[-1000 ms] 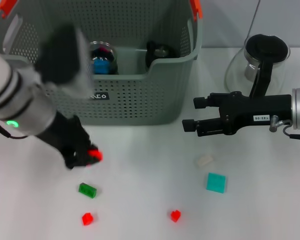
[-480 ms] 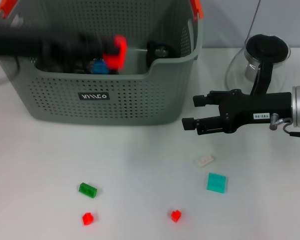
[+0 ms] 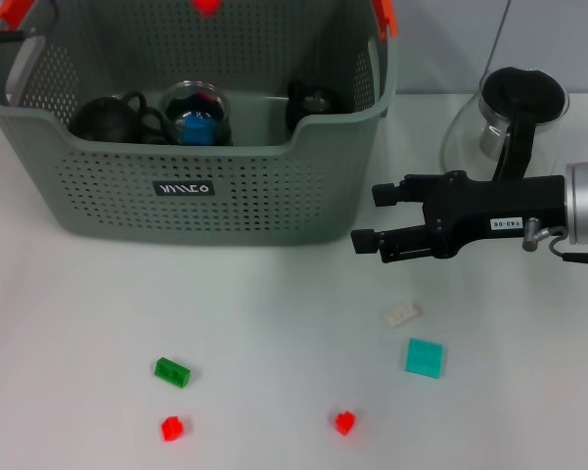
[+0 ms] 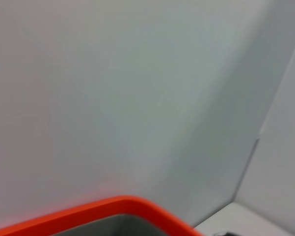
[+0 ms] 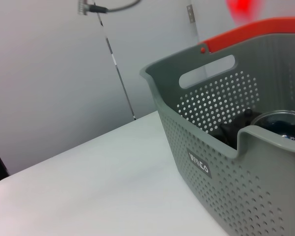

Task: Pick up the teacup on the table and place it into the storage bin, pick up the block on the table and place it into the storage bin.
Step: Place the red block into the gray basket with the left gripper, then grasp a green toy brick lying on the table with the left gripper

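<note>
The storage bin (image 3: 274,196), a grey-green perforated basket with orange handle clips (image 3: 383,18), stands at the back left of the table. Inside it lie a black teacup (image 3: 108,116), a glass cup with blue contents (image 3: 197,114) and another dark cup (image 3: 313,102). A red block (image 3: 206,6) shows blurred at the picture's top edge over the bin's far side; what holds it is out of view. It is a red blur (image 5: 243,7) above the bin (image 5: 221,157) in the right wrist view. My right gripper (image 3: 369,216) hovers open and empty by the bin's front right corner. My left gripper is out of view.
Loose blocks lie on the white table: green (image 3: 172,371), red (image 3: 172,427), red (image 3: 344,422), cream (image 3: 401,314) and teal (image 3: 424,357). A glass teapot with a black lid (image 3: 514,113) stands behind my right arm. The left wrist view shows wall and an orange clip (image 4: 93,211).
My left arm lifted a red block from the table to over the bin, then left the head view; the block is now at the top edge. My right gripper edged slightly left.
</note>
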